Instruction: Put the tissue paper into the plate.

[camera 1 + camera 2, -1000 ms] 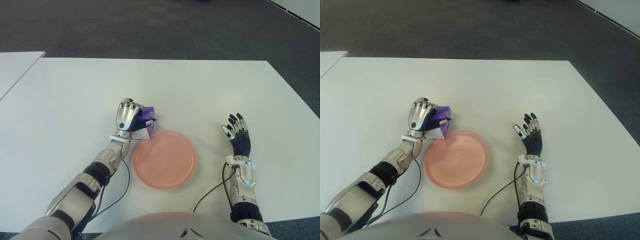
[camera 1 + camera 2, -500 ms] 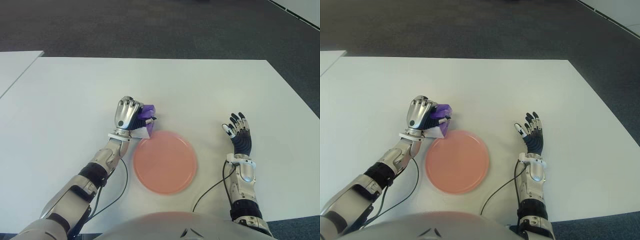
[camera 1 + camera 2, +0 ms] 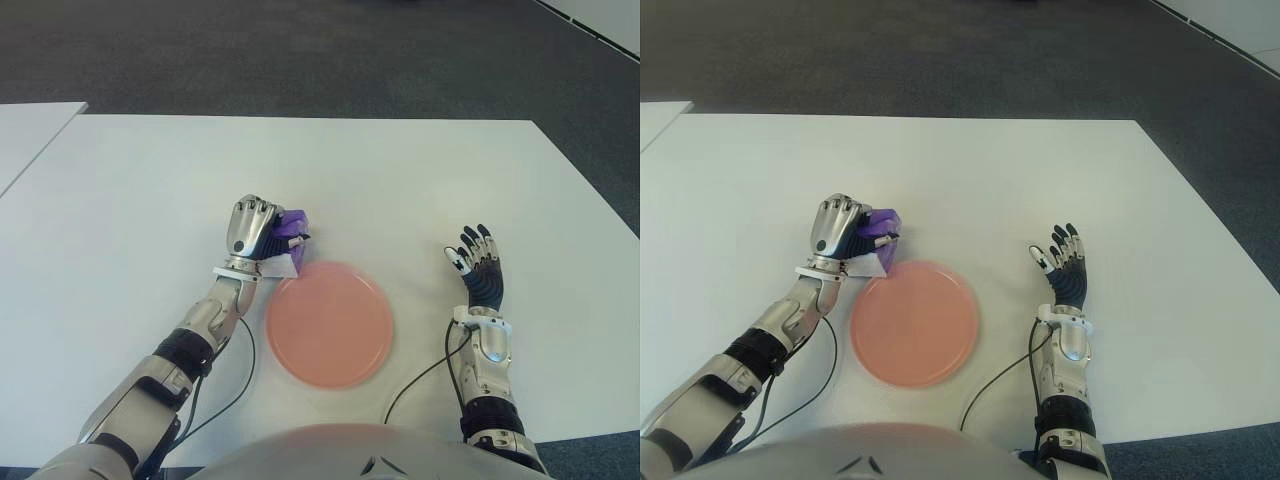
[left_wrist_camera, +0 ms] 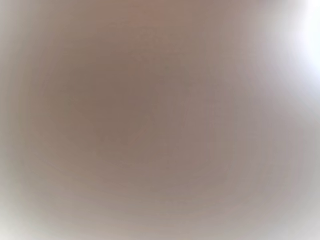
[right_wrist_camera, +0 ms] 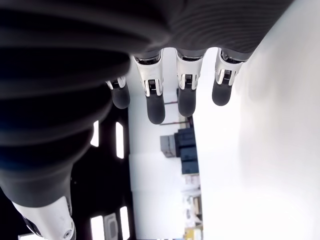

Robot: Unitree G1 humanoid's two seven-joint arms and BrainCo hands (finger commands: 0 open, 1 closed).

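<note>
My left hand (image 3: 254,232) is curled around a purple and white tissue pack (image 3: 290,240), just past the far left rim of the pink plate (image 3: 330,322). The pack shows between the fingers and sticks out to the right of the hand. The plate lies flat on the white table (image 3: 400,180) and holds nothing. My right hand (image 3: 478,270) shows to the right of the plate, fingers spread and pointing up with nothing in them. The left wrist view is a plain blur. Straight fingers (image 5: 155,102) show in the right wrist view.
A black cable (image 3: 420,375) loops on the table by my right forearm, another (image 3: 240,375) by my left forearm. A second white table (image 3: 30,130) stands at the far left. Dark carpet (image 3: 300,50) lies beyond the far edge.
My left hand with the tissue pack has hardly moved. The right hand has stayed in place.
</note>
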